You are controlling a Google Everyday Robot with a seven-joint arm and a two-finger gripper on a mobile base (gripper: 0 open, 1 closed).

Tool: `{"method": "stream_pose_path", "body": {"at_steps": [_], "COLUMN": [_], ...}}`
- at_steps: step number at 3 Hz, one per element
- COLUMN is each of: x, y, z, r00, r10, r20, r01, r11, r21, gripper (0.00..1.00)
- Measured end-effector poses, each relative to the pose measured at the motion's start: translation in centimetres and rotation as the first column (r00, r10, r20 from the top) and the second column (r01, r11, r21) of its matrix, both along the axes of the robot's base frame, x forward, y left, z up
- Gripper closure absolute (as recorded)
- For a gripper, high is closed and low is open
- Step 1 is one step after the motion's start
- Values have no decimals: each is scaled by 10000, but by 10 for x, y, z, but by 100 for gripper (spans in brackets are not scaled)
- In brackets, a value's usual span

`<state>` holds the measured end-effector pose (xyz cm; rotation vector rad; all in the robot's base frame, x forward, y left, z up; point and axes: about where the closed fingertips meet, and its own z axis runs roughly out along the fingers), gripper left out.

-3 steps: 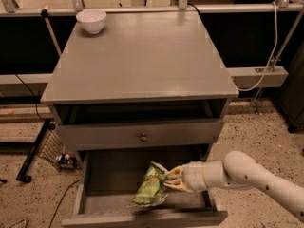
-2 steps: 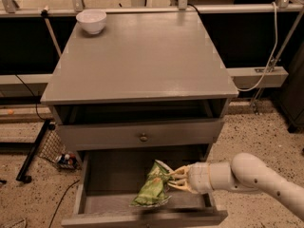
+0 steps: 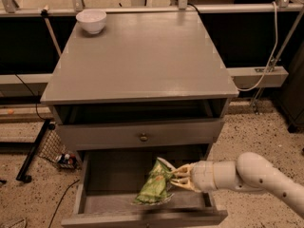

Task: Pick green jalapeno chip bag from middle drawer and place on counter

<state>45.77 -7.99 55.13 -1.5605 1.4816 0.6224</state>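
– One hand: where's it seen?
– Inside the open drawer, right side. Fingers are closed on the chip bag, its top-right edge pinched.
– Bag's spot?
– Seen upright in drawer, approx. centre-front. Table is above w/ bowl at back-left corner.

Reaching in from the right, the gripper sits over the open middle drawer, its fingers clamped on the right edge of the tilted green jalapeno chip bag. A white bowl rests at the far left corner of the counter surface.
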Motion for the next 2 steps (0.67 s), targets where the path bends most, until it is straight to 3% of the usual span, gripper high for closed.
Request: {"method": "stream_pose_path", "body": {"at_steps": [2], "x": [9], "y": [-19], "z": [59], "r00": [9941], "r10": [-156], "r20": [1076], "r01": [153], "r11": [9999], "r21": [34], "gripper": [100]}}
